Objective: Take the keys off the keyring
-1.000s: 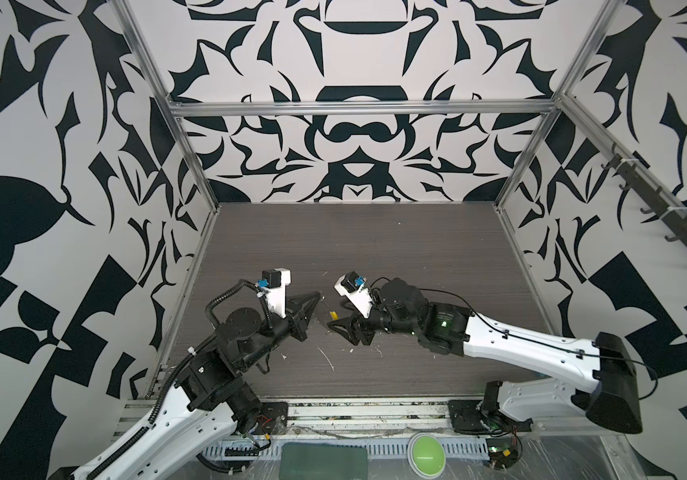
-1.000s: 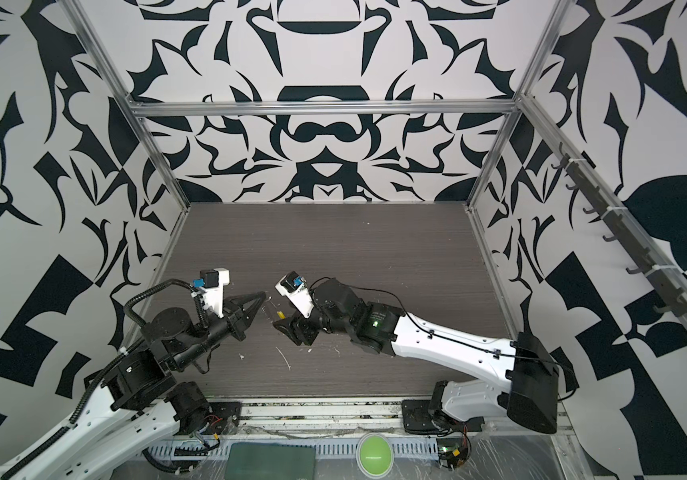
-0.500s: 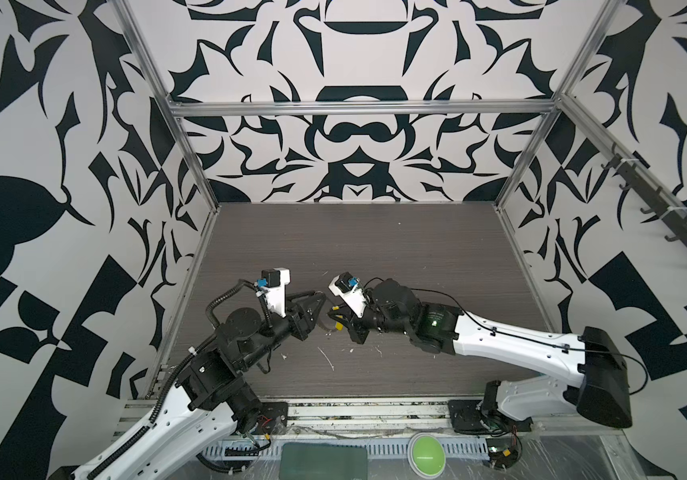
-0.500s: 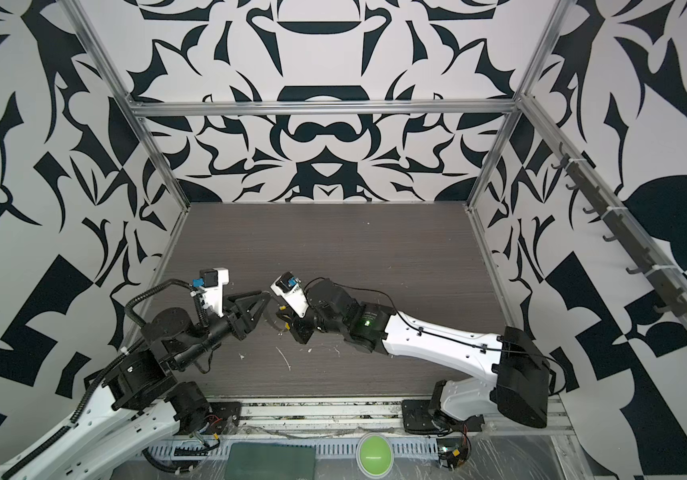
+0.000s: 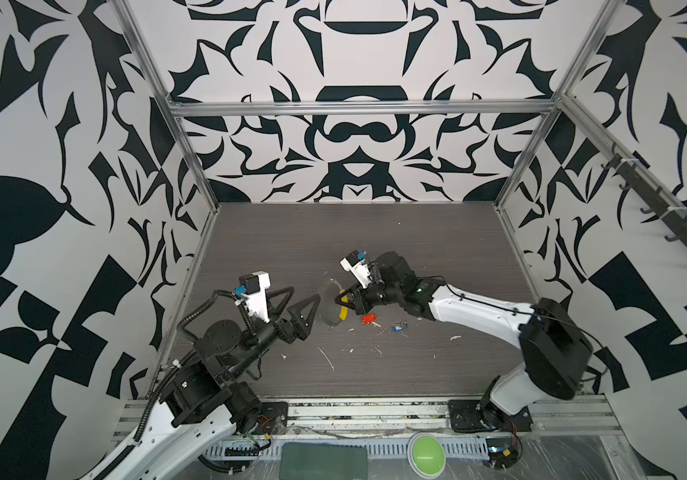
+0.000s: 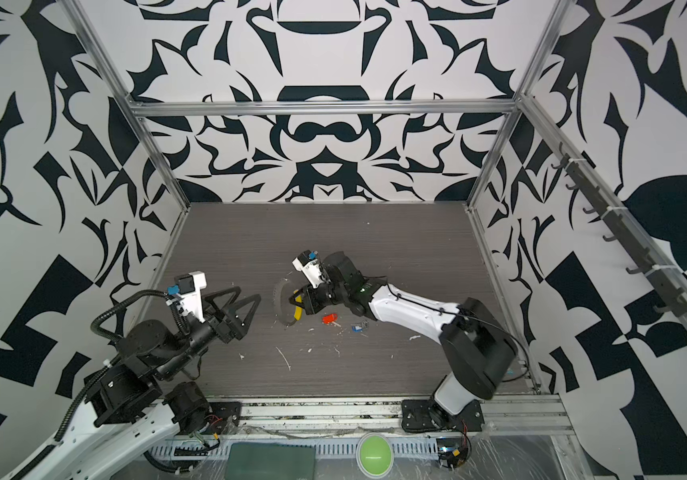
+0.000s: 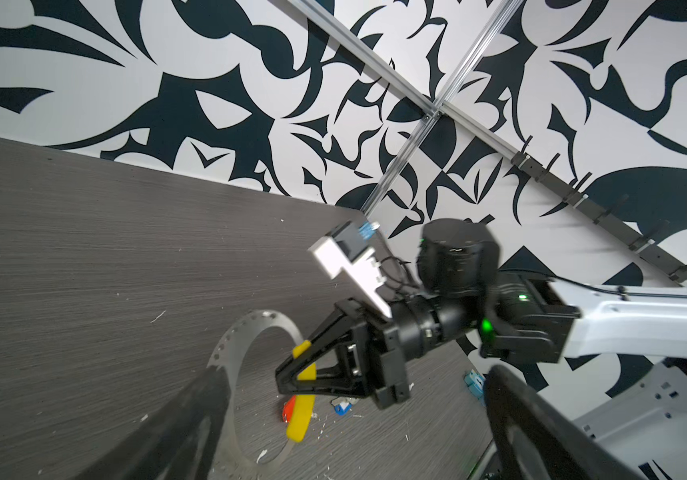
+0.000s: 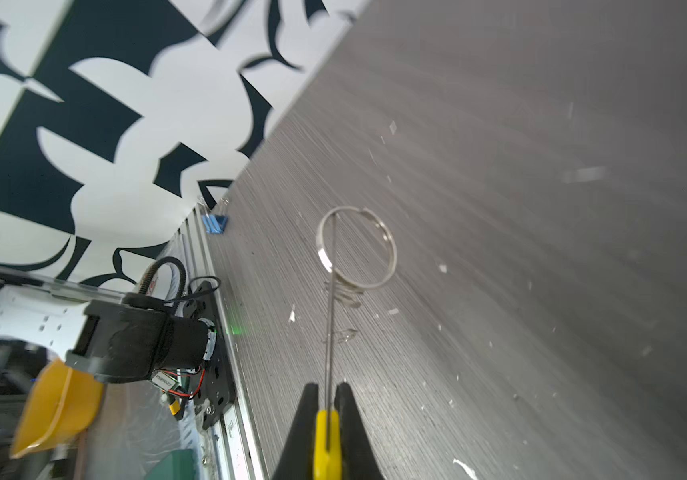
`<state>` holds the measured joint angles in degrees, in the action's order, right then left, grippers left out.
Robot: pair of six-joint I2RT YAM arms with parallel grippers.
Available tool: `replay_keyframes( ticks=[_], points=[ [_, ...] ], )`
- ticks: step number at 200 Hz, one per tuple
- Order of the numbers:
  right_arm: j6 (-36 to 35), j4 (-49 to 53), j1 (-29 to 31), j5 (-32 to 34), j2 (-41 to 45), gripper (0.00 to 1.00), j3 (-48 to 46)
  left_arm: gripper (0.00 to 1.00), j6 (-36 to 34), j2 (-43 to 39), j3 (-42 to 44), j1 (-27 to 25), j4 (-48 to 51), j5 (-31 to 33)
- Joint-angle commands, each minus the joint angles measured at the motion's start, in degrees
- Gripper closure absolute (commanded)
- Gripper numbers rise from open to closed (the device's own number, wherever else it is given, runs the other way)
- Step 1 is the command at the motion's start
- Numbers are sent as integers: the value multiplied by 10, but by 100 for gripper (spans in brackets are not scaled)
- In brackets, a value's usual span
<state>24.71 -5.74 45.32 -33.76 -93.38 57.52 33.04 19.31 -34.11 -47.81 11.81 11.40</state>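
Black-and-white patterned walls (image 5: pixel 63 124) box me in on three sides, framed by aluminium bars (image 5: pixel 358 107). My floor (image 5: pixel 333 232) is dark grey woodgrain; a hook rail (image 5: pixel 661 201) crosses the upper right.

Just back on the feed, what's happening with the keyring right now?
The right gripper is shut on the yellow sleeve of the keyring, holding the ring raised on edge. The left gripper stands open beside it, holding nothing. The red key and the blue key lie on the table nearby, apparently off the ring.
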Motion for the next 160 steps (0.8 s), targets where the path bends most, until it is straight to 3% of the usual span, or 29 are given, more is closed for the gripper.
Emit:
replay_keyframes(
  ticks=[1, 30, 39, 64, 67, 88, 92, 111, 136, 160],
  points=[
    [31, 5, 0, -80, -45, 100, 43, 1, 1, -12, 9, -2, 0, 14],
    [8, 71, 0, -45, -100, 100, 89, 1, 1, -5, 2, -2, 13, 14],
    [-4, 113, 0, -20, -118, 96, 111, 1, 1, -2, 0, -2, 14, 15],
    [-14, 167, 1, 62, -135, 66, 136, 1, -1, 7, -6, -2, 20, 13],
    [-18, 171, 1, 75, -133, 58, 136, 1, -1, 7, -6, -2, 21, 13],
    [-27, 192, 1, 132, -115, 43, 137, 1, -1, 10, -8, -2, 23, 13],
    [-29, 196, 1, 150, -108, 34, 136, 1, -1, 11, -8, -2, 23, 14],
    [-33, 191, 2, 204, -72, 12, 120, 1, 0, 17, -9, -2, 22, 20],
    [-33, 173, 3, 275, 1, 3, 83, 1, -1, 36, -21, -2, 22, 35],
    [-39, 137, 3, 344, 97, 3, 25, 1, -12, 77, -41, -2, 24, 72]
  ],
)
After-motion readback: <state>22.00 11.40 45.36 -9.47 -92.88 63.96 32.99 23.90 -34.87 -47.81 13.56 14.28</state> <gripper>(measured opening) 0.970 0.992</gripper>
